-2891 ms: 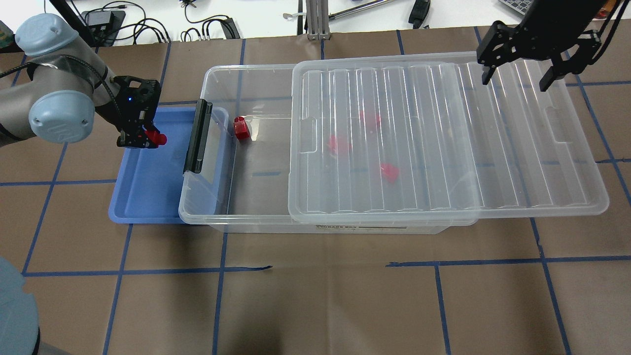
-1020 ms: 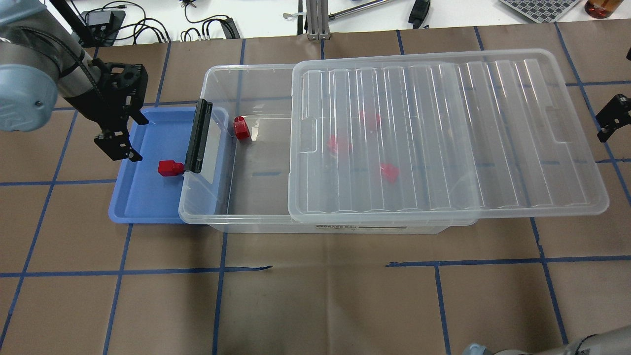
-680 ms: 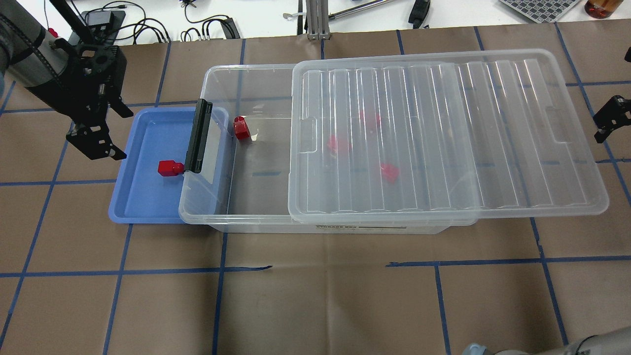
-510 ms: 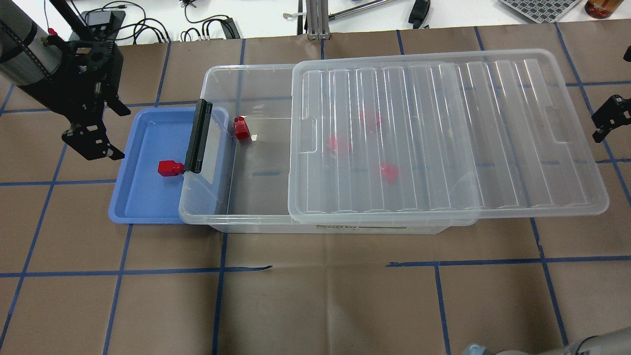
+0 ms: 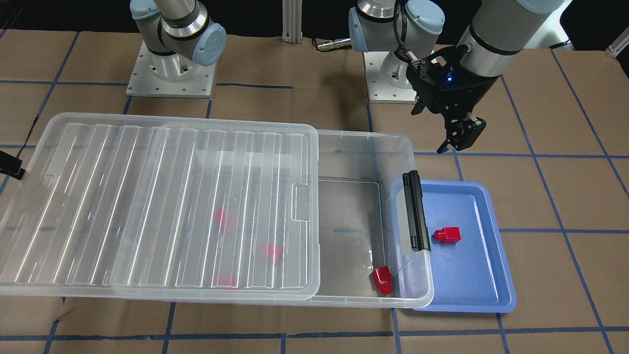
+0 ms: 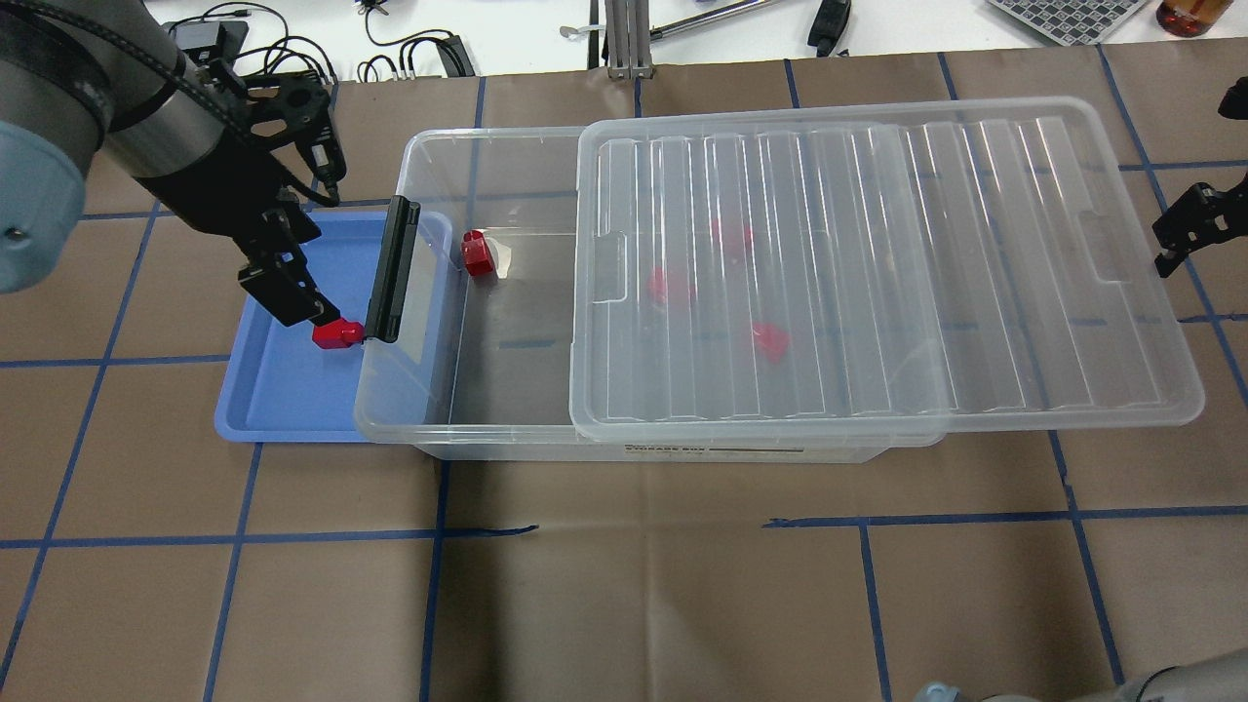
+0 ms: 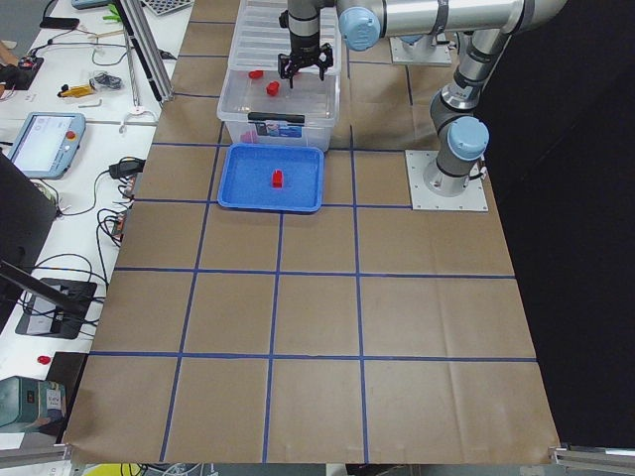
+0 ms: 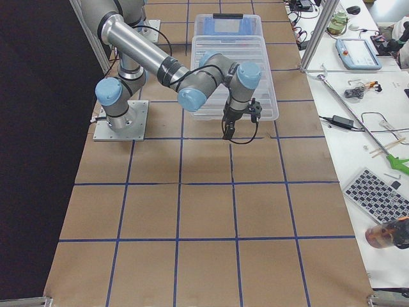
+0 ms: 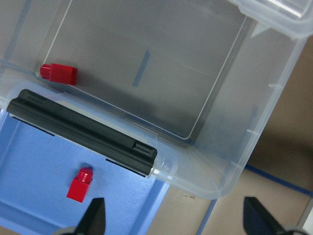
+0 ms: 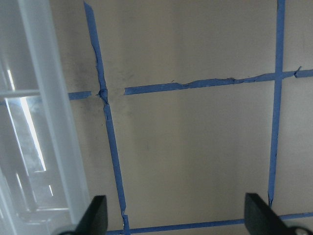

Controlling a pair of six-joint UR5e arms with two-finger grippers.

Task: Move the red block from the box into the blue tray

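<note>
Placement looks done: the red block [image 6: 336, 333] lies in the blue tray [image 6: 283, 409], at 9 o'clock of the box's [image 6: 507, 380] black latch [image 6: 390, 271]. My left fingers [image 9: 96, 214] hang spread and empty above it, with nothing to hold. My right fingers [image 10: 96, 215], likewise spread, sit out of the way at 3 o'clock.

Block [image 5: 446, 235] is red, tray [image 5: 471, 268] light blue, box [image 5: 346, 206] clear with ribbed lid [image 5: 147, 206], black latch [image 5: 415, 211].

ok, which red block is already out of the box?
The red block lying in the blue tray, beside the black latch bar. The other four sit inside the box: one at its uncovered end, three under the lid.
</note>
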